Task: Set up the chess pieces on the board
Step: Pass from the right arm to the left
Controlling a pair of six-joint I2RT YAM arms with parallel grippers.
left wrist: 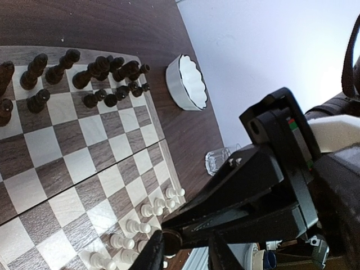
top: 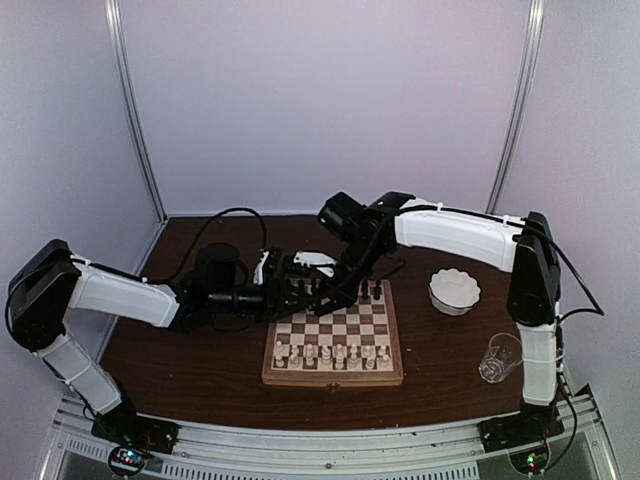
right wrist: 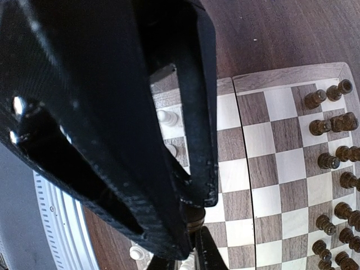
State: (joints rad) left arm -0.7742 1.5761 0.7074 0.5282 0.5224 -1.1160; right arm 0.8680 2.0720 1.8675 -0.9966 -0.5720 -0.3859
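Top external: board (top: 300, 381) sits mid-desk (top: 200, 350). White pieces (top: 330, 352) fill the two near rows and dark pieces (top: 372, 292) stand along the far rows. Both arms meet over the far-left corner.
Left wrist: left fingers (left wrist: 153, 253) are part open and straddle one dark piece (left wrist: 171, 242). One finger looks to be against it, with a gap on the other side.
Right wrist: right fingers (right wrist: 197, 140) are pinched together, with that same dark piece at their tips.
Piece location: held up off the board between the two sets of fingers, not on any square.
Step (judged): looks like a pass from right to left.
Handling (judged): light, rigid and smooth. The round turned body is likely to slip or twist in a flat pinch. The narrow base will tip easily once set down. Not fragile.
Where to hold: across the body below the head, axis upright, with a gentle squeeze.
Risk: dark pieces stand close together, so wide fingers could knock neighbours.
Others: bowl (top: 454, 290) and glass (top: 498, 358) sit right of the board, well apart.
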